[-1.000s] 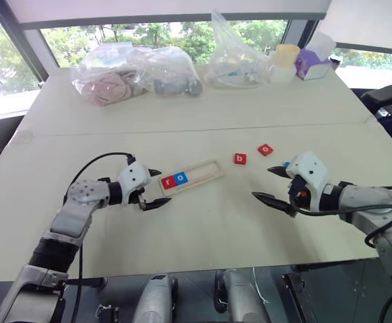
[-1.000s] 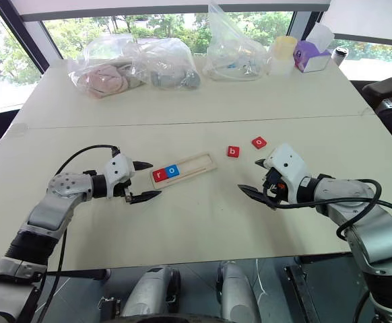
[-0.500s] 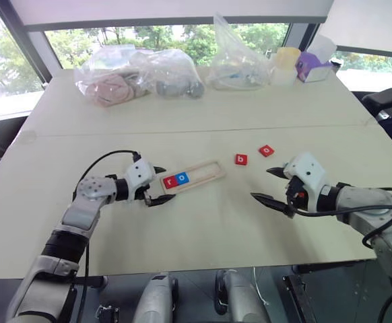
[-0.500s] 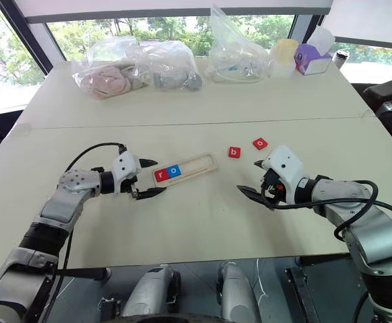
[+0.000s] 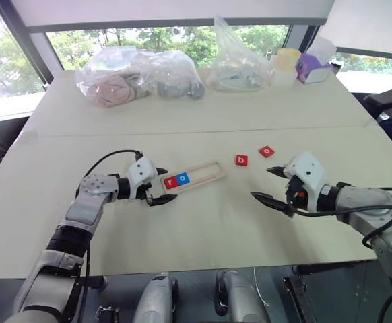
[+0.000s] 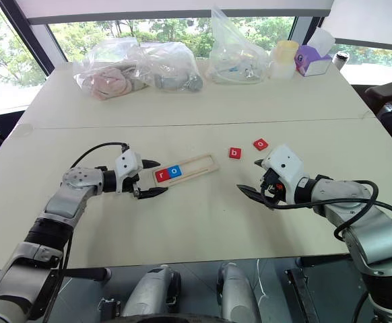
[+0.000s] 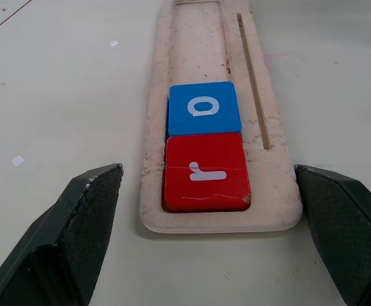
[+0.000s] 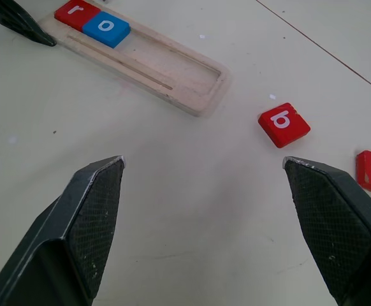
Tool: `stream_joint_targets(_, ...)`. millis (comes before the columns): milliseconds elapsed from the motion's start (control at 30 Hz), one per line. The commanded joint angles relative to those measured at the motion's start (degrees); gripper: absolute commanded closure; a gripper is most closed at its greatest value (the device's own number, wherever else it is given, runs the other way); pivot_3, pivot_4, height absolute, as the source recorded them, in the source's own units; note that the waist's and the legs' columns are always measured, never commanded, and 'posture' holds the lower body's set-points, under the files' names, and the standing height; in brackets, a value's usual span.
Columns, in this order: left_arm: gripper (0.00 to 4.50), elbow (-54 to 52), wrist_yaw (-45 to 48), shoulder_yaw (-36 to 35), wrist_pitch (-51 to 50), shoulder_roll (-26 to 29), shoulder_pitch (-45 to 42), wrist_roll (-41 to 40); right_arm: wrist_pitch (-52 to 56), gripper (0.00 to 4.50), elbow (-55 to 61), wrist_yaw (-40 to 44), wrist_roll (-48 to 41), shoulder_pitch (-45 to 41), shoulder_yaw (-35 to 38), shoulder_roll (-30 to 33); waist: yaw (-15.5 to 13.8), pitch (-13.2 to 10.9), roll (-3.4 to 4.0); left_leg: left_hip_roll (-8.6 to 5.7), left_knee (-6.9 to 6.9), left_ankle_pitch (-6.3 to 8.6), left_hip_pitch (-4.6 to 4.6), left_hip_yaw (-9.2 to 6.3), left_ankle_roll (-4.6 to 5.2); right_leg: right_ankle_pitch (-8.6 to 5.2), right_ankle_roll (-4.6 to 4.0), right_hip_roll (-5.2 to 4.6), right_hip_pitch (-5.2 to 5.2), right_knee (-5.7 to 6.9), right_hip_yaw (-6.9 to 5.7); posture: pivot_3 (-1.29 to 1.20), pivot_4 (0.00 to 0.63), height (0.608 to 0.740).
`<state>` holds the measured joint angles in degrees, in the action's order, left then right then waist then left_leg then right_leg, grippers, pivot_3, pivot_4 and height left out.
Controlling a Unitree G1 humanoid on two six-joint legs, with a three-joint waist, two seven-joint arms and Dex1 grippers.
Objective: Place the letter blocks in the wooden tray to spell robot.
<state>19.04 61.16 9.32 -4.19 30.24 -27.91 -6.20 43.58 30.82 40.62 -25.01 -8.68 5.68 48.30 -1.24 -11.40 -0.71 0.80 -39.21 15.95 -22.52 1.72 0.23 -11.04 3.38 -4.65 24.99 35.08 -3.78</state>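
Wooden tray (image 5: 194, 177) holds red r (image 7: 206, 171) and blue o (image 7: 204, 108) at its left end. Left gripper (image 5: 164, 186) jaws spread, empty, flanking that end. Right gripper (image 5: 269, 184) jaws released, near red b (image 5: 240, 160).

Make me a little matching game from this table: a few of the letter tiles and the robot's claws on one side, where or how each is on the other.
1. r tile
2. blue o tile
3. b tile
4. left gripper

A. loose on the table
B. second place in the wooden tray
C. open, at the tray's end
D. first place in the tray

Pairs: 1-D, 2-B, 3-A, 4-C
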Motion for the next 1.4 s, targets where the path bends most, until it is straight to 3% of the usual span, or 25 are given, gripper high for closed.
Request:
stream_joint_targets(33, 0.0, 0.83, 1.1, 2.97, -1.04, -0.76, 1.24, 1.56, 0.08, 0.41, 2.14, -0.41, -0.05, -0.69, 0.85, 0.4, -0.17, 0.0, 0.0, 0.0, 0.0, 0.0, 0.01, 0.0, 0.0, 0.0, 0.0, 0.0, -0.01, -0.01, 0.0, 0.0, 0.15, 0.74)
stream_joint_targets(100, 0.0, 0.18, 1.38, 2.99, -1.5, -0.74, 1.38, 1.37, 0.22, 0.41, 2.23, -0.5, -0.13, -0.76, 0.89, 0.36, -0.45, 0.0, 0.0, 0.0, 0.0, 0.0, 0.01, 0.0, 0.0, 0.0, 0.0, 0.0, -0.01, -0.01, 0.0, 0.0, 0.15, 0.74)
stream_joint_targets(233, 1.27, 0.14, 1.41, 2.97, -1.55, -0.89, 1.48, 1.53, 0.26, 0.36, 2.18, -0.66, -0.02, -0.87, 0.8, 0.33, -1.02, 0.0, 0.0, 0.0, 0.03, 0.01, 0.01, 0.01, 0.0, 0.0, 0.0, 0.0, 0.01, -0.02, 0.0, 0.0, 0.15, 0.74)
stream_joint_targets(267, 1.37, 0.06, 1.21, 2.95, -1.59, -0.9, 1.51, 1.64, 0.34, 0.36, 2.26, -0.72, -0.06, -0.85, 0.81, 0.3, -1.03, 0.0, 0.0, 0.0, 0.03, 0.0, 0.01, 0.0, 0.0, 0.0, 0.0, 0.0, 0.01, -0.02, -0.01, 0.0, 0.15, 0.74)
stream_joint_targets(533, 1.37, -2.24, 2.19, 3.16, -1.86, -0.35, 2.57, 1.18, 0.27, 0.36, 2.05, -0.81, 0.0, -1.1, 0.63, 0.33, -0.98, 0.0, 0.0, 0.0, 0.03, 0.01, 0.01, 0.01, 0.0, -0.01, 0.0, 0.0, 0.01, -0.03, 0.0, 0.0, 0.15, 0.74)
stream_joint_targets(967, 1.37, -17.66, 8.78, 6.36, -1.8, 3.69, 11.13, -1.25, 0.03, 0.36, 1.61, -0.44, 0.23, -1.98, -0.14, 0.34, -0.94, 0.0, 0.0, 0.03, 0.11, 0.05, -0.12, 0.02, 0.04, -0.04, 0.0, -0.01, 0.16, -0.1, 0.0, 0.0, 0.15, 0.74)
stream_joint_targets(1400, 1.37, -15.14, 6.91, 7.71, 3.5, 3.77, 10.92, 1.41, -0.53, 0.36, 1.07, 0.27, 0.91, -2.58, -1.03, 0.41, -1.07, 0.0, 0.01, 0.03, 0.11, 0.05, -0.22, 0.03, 0.04, -0.04, 0.0, -0.01, 0.26, -0.11, 0.0, 0.0, 0.15, 0.74)
